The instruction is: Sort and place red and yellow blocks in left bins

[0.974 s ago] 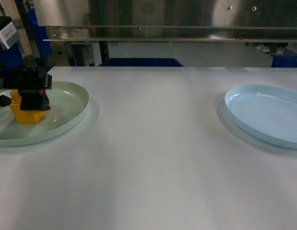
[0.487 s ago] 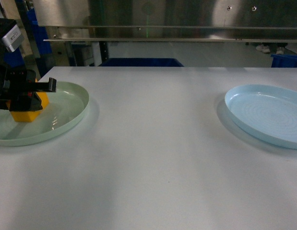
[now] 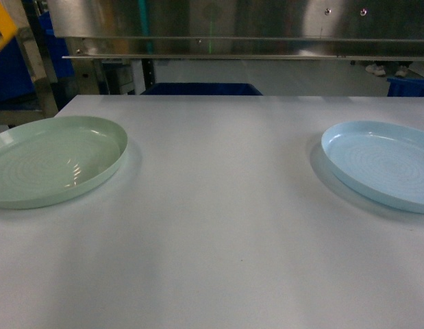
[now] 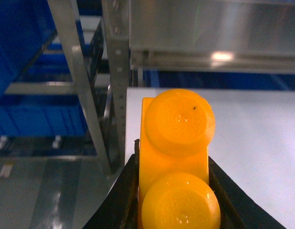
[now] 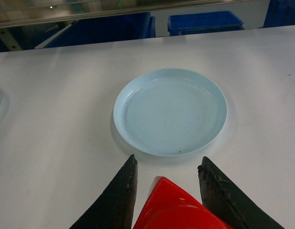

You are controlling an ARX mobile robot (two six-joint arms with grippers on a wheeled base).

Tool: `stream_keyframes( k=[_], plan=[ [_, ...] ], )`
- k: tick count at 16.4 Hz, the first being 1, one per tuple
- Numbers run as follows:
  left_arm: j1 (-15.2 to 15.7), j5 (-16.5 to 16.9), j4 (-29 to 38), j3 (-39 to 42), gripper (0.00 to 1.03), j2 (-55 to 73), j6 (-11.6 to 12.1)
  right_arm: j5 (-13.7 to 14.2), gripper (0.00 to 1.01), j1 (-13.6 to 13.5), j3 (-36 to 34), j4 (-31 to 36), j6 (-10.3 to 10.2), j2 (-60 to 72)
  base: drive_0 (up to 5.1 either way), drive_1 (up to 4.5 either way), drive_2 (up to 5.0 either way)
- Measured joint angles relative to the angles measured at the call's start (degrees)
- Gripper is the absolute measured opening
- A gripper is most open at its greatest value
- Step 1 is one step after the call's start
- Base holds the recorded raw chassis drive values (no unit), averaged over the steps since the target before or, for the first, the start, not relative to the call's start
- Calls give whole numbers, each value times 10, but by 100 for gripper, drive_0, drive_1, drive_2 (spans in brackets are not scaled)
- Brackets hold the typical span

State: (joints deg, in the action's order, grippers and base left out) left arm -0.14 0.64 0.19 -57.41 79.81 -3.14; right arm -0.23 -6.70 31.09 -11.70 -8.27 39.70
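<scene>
Change since earlier frames: you will find the left gripper and the yellow block gone from the green plate (image 3: pixel 54 159); in the head view only a yellow sliver shows at the upper left corner.
Left gripper (image 4: pixel 173 191): lower centre of its wrist view, jaws closed tight against both sides of the yellow block (image 4: pixel 178 157), two studs facing the camera. It hangs past the table (image 3: pixel 218 226) edge, with floor and a metal rack (image 4: pixel 90 90) beyond.
Right gripper (image 5: pixel 167 191): bottom centre of its wrist view, jaws spread part way with the red block (image 5: pixel 173 210) between them; you cannot tell whether they press on it.
Green plate: left of the head view, nothing in it.
Blue plate (image 5: pixel 170 110): right of the head view, just above the right gripper's jaws in its wrist view, nothing in it.
Blue bins (image 5: pixel 204 21): behind the table's far edge, top of the right wrist view; contents not visible.
Count: two plates, two blocks, two grippers.
</scene>
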Motion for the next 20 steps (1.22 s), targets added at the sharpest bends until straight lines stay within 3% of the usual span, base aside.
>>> stream_keyframes(
  k=[3,6,11,14,16,20],
  plan=[
    [15,52,-29,1,27,-98,0,0,34,0,0,0,0,0,0,0,0],
    [28,53,-82,29,27,-159,1,0,34,0,0,0,0,0,0,0,0],
    [3,38,-80,44,27,-175,17,0,34,0,0,0,0,0,0,0,0],
    [6,54,-113,50,27,-183,16,0,34,0,0,0,0,0,0,0,0],
    [14,85,-96,51,27,-183,14,0,34,0,0,0,0,0,0,0,0],
    [15,90,-98,51,27,-183,14,0,34,0,0,0,0,0,-123,63,63]
  ],
)
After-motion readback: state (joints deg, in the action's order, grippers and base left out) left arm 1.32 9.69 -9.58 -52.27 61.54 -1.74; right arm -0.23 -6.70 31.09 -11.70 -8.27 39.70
